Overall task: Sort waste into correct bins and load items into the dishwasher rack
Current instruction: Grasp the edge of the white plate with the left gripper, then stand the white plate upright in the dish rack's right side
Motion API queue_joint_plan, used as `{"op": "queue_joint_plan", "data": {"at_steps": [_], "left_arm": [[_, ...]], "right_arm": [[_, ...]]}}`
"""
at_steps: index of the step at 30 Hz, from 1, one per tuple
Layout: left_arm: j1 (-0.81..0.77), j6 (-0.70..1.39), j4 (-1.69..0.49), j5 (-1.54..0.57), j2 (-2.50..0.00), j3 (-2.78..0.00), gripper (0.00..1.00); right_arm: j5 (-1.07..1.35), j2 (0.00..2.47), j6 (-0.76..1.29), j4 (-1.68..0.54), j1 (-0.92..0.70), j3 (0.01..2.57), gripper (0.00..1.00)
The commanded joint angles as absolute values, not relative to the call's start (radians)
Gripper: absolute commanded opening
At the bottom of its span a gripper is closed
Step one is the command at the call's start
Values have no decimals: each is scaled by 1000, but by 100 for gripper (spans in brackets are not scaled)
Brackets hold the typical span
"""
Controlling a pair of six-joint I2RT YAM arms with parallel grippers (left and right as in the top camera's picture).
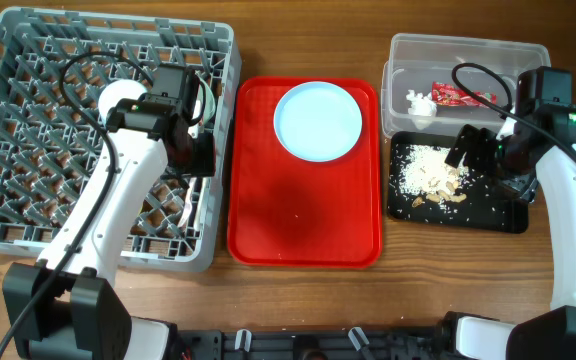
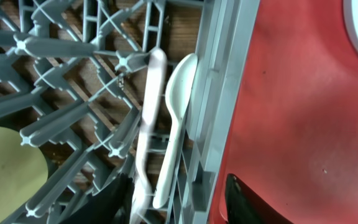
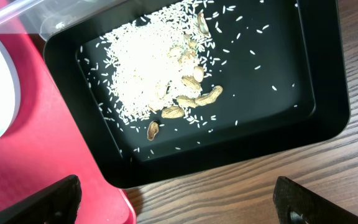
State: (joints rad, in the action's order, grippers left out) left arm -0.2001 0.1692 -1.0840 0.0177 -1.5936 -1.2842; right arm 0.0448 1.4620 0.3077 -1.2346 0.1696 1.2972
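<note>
The grey dishwasher rack (image 1: 28,120) fills the left. My left gripper (image 1: 193,155) hangs over its right wall, open (image 2: 179,202). The white fork (image 2: 148,118) and white spoon (image 2: 178,106) lie side by side inside the rack against that wall, between my spread fingers. The pale blue plate (image 1: 318,120) sits on the red serving tray. The clear tub (image 1: 468,55) holds the red-and-white wrapper (image 1: 463,97) and the white tissue (image 1: 420,106). The black tray (image 1: 498,212) holds rice-like crumbs (image 3: 148,74). My right gripper (image 3: 179,196) is open and empty above the black tray. Bowls and cup are not clearly seen.
The red serving tray (image 1: 303,215) lies between the rack and the bins. A yellowish-green round thing (image 2: 8,171) sits in the rack left of the fork; I cannot tell what it is. Several peanut-like shells (image 3: 194,96) lie among the crumbs.
</note>
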Motion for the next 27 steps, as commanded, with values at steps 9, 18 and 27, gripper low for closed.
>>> {"op": "queue_joint_plan", "data": {"at_steps": [9, 18, 27], "left_arm": [[-413, 86, -711, -39, -1603, -1296, 65], [-618, 3, -290, -33, -1849, -1296, 68], [-725, -98, -271, -36, -2059, -1296, 68]], "right_arm": [[54, 1443, 289, -1230, 173, 1314, 100], [55, 1443, 290, -1220, 173, 1314, 100], [55, 1443, 290, -1217, 172, 1314, 100]]}}
